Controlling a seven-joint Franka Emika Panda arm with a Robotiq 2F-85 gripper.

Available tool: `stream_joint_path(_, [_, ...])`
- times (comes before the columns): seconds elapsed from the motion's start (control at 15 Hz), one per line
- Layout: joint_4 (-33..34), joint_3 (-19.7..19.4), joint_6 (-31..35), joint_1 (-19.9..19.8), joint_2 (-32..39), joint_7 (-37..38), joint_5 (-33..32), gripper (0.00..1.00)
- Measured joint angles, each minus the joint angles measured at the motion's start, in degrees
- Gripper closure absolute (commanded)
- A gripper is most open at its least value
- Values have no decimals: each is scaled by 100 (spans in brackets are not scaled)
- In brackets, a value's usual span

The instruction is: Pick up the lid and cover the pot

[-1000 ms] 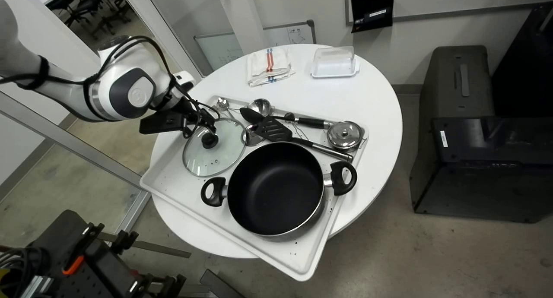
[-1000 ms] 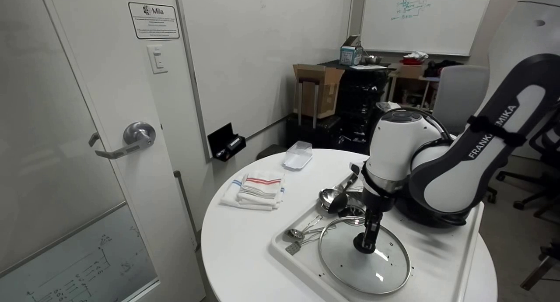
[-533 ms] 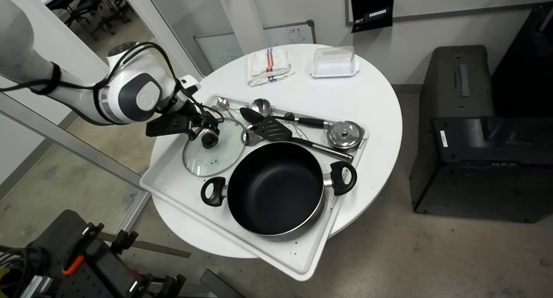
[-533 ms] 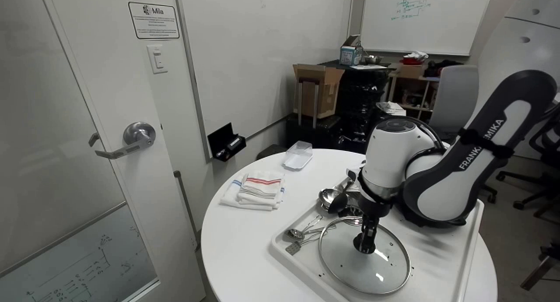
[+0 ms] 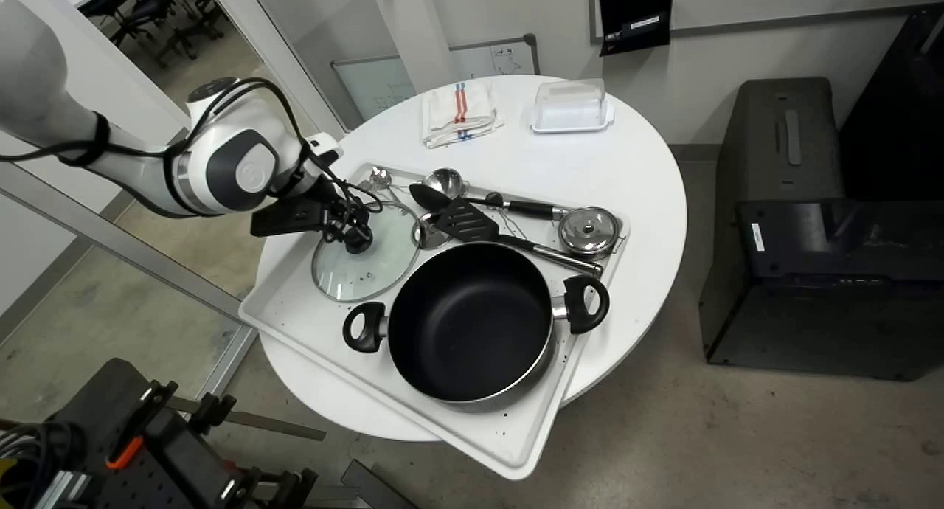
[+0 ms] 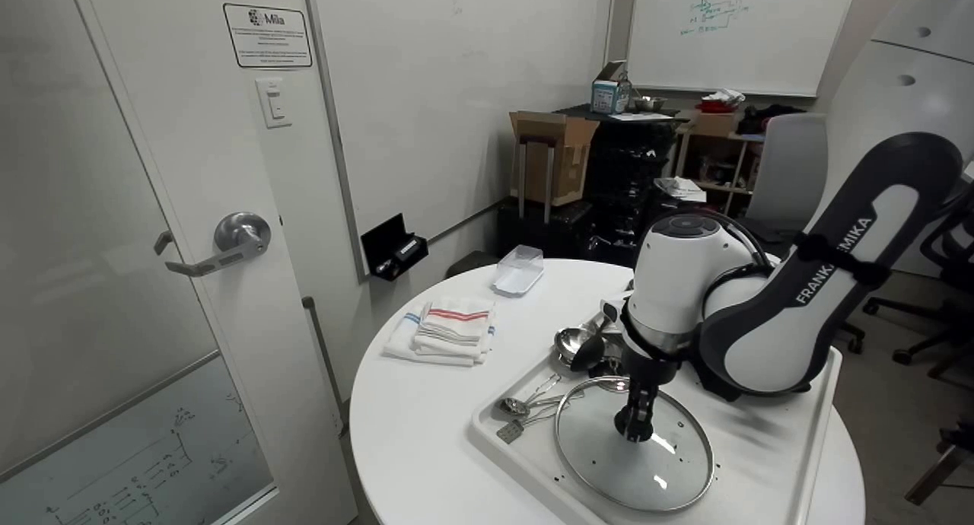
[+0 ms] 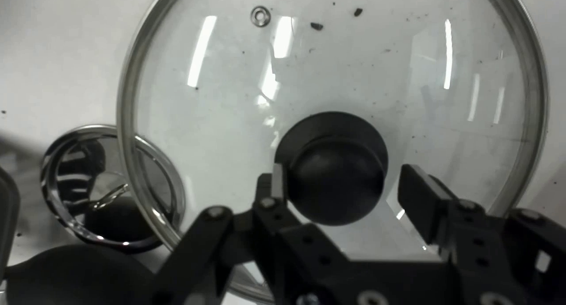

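The clear glass lid [image 7: 212, 119] with its metal rim lies on the tray, dark knob [image 7: 338, 185] facing up. My gripper [image 7: 342, 181] has its two fingers on either side of this knob. In the wrist view the left fingertip [image 7: 277, 181] is right against the knob or nearly so, while a gap shows between the knob and the right finger, so the jaws stand part open. In an exterior view the wide black pot [image 5: 472, 332] sits uncovered beside the lid [image 5: 369, 276]. My arm hides most of the pot in an exterior view.
A white tray [image 5: 302, 313] carries it all on a round table. Beyond the pot lie a ladle [image 5: 445, 182], a black slotted spatula [image 5: 466, 221] and a small metal pot [image 5: 588, 231]. A shiny cup [image 7: 66, 181] overlaps the lid's rim. Folded towels [image 6: 456, 327] lie farther off.
The arm has shifted a little and lowered toward the knob, then slowed. The fingers have drawn closer together around the knob. Lid and pot have stayed in place.
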Motion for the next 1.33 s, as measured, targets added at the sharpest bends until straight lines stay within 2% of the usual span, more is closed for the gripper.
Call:
stream_joint_path(0.07, [2,1,2,0,-1,0,0,72])
stream_joint_path(0.13, [3,2,4,0,-1,0,0,75])
stream_joint_path(0.73, [-131,124,7,-60,-117,-10,0,75])
stream_joint_path(1.33, [-1307,638,-26,-542,-1339,-187,0,75])
